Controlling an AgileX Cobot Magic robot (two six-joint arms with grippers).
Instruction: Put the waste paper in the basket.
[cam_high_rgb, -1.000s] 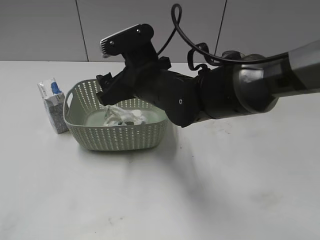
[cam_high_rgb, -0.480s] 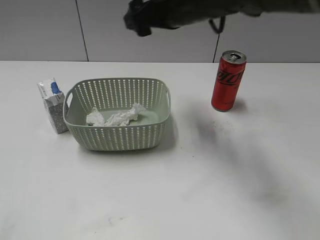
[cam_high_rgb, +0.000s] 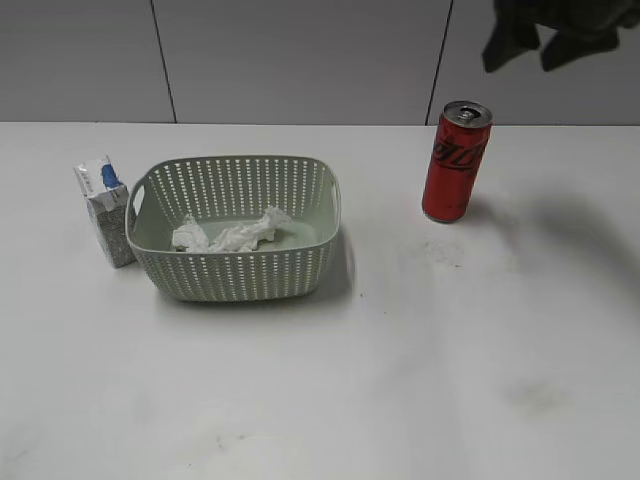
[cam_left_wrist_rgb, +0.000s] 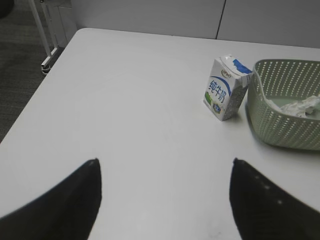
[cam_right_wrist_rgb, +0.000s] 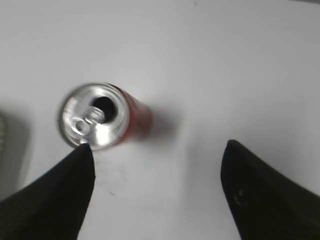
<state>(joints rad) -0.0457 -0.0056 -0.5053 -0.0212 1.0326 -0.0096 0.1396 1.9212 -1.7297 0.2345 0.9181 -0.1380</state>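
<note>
The crumpled white waste paper (cam_high_rgb: 232, 235) lies inside the pale green perforated basket (cam_high_rgb: 240, 275) at the left of the table. Both also show at the right edge of the left wrist view: paper (cam_left_wrist_rgb: 300, 106), basket (cam_left_wrist_rgb: 280, 131). My right gripper (cam_high_rgb: 548, 42) is open and empty, high at the top right, above the table beside a red can (cam_right_wrist_rgb: 102, 117); its jaws show in the right wrist view (cam_right_wrist_rgb: 157, 152). My left gripper (cam_left_wrist_rgb: 165, 167) is open and empty over bare table left of the basket, out of the exterior view.
A small white and blue milk carton (cam_high_rgb: 106, 210) stands touching the basket's left side, also in the left wrist view (cam_left_wrist_rgb: 226, 88). A red soda can (cam_high_rgb: 457, 162) stands at the back right. The table's left edge (cam_left_wrist_rgb: 37, 95) drops to dark floor.
My right arm let go of the paper in the basket, then lifted and swung right, from over the basket to the top right above the can. The paper stays in the basket.
</note>
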